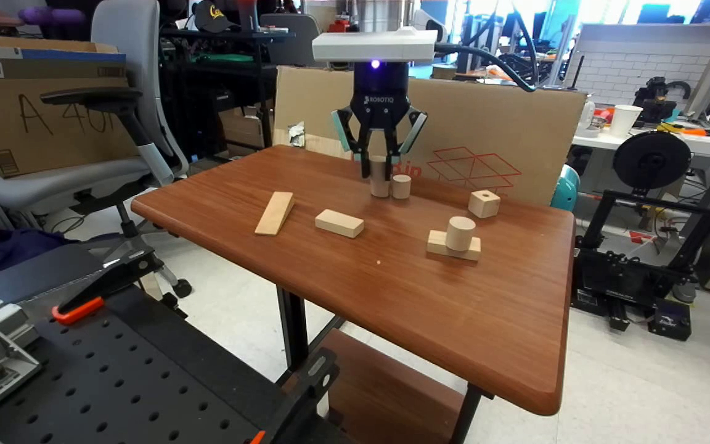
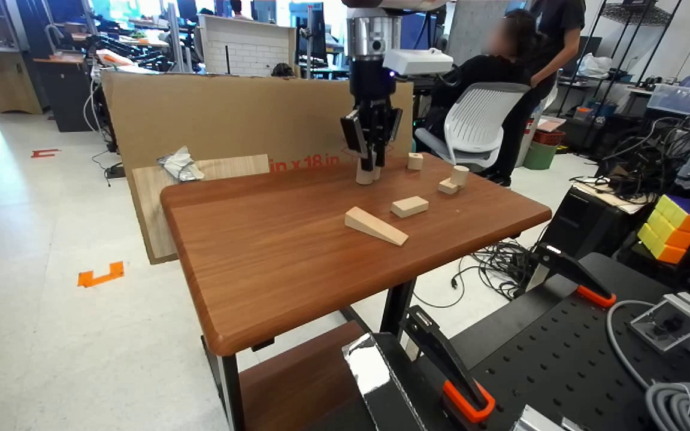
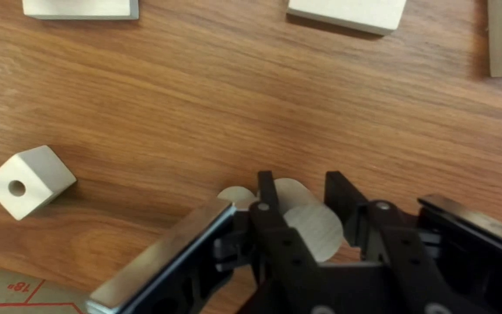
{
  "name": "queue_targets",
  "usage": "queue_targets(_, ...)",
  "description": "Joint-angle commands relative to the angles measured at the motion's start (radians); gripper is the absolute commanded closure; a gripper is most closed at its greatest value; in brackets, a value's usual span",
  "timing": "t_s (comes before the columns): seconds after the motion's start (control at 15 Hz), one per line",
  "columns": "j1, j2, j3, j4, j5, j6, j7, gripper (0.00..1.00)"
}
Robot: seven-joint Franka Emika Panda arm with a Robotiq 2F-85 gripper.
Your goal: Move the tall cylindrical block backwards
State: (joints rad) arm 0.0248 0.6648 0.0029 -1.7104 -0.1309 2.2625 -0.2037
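- The bench [image 1: 484,308]: brown wood-grain top with rounded corners, a lower shelf [image 1: 386,394] beneath it, and small wooden pieces spread over the top.
- The cardboard sheet [image 1: 484,123]: standing upright along one edge of the bench, red printing on its face.
- The tool [image 1: 376,176]: black, pointing down near that edge, its fingers [image 1: 365,166] one on each side of the tall cylindrical block [image 1: 378,187], spaced about the block's width. Whether they press on it, I cannot tell.
- The wedge [image 2: 376,226]: lying on the bench, well apart from the tool.
- The tall cylindrical block: upright on the bench, near the edge by the cardboard sheet, its round top showing between the fingers in the wrist view.
- The loose flat block [image 1: 339,223]: lying between the wedge and the second flat block [image 1: 438,242].
- The stout cylinder [image 1: 460,233]: upright, overlapping the second flat block in both exterior views; on top or beside, I cannot tell.
- The cube [image 1: 484,205]: a round hole in one face.
- The short cylinder [image 1: 400,187]: upright, just beside the tall cylindrical block.
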Motion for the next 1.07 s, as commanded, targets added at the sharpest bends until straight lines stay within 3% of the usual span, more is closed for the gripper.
queue_targets(0.0, 0.003, 0.048, 0.001, 0.055, -0.005, -0.051, 0.029, 0.39)
queue_targets(0.4, -0.003, 0.026, 0.041, 0.027, 0.02, -0.067, -0.003, 0.0)
queue_targets(1.0, 0.05, -0.154, 0.042, -0.077, -0.006, -0.171, 0.096, 0.0)
